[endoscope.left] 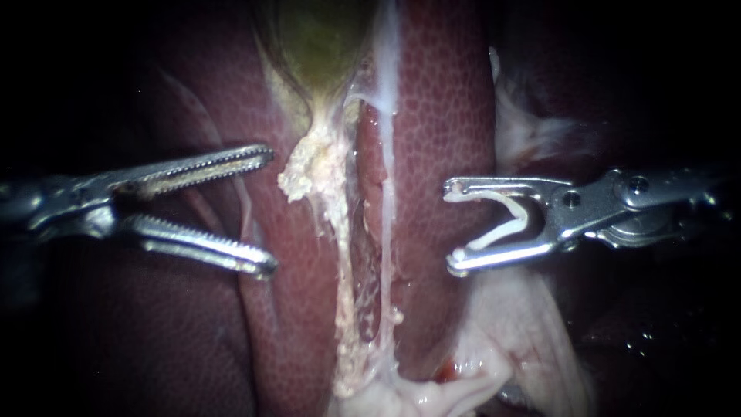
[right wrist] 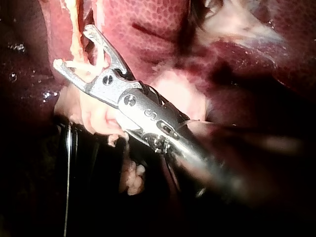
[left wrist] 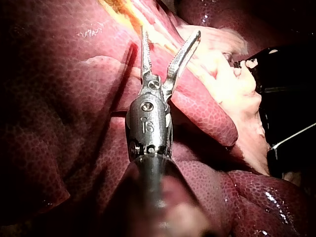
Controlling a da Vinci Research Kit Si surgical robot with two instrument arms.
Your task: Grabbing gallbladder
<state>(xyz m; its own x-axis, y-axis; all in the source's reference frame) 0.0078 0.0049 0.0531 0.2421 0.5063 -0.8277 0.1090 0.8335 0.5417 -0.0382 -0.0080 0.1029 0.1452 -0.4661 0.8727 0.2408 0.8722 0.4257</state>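
Gallbladder (endoscope.left: pixel 324 38) well above, untouched; left instrument (endoscope.left: pixel 270 210) jaws wide; right instrument (endoscope.left: pixel 449 225) jaws holding clip (endoscope.left: pixel 522 218)

Endoscope sits close over the liver (endoscope.left: pixel 440 116), which both wrist cameras share.

Left instrument (endoscope.left: pixel 270 210): bare silver steel, two long narrow jaws with fine serrated teeth, upper jaw slotted down its length. In the left wrist view, a stubby silver wrist block with round pivot pins, a stamped mark and ridged joint segments sits on a dark shaft. Right instrument (endoscope.left: pixel 449 225): silver, shorter and chunkier jaws with smooth inner faces and small hooked tips. It has two round screw heads at the hinge, a layered metal wrist with thin cable strands showing, and a dark shaft.
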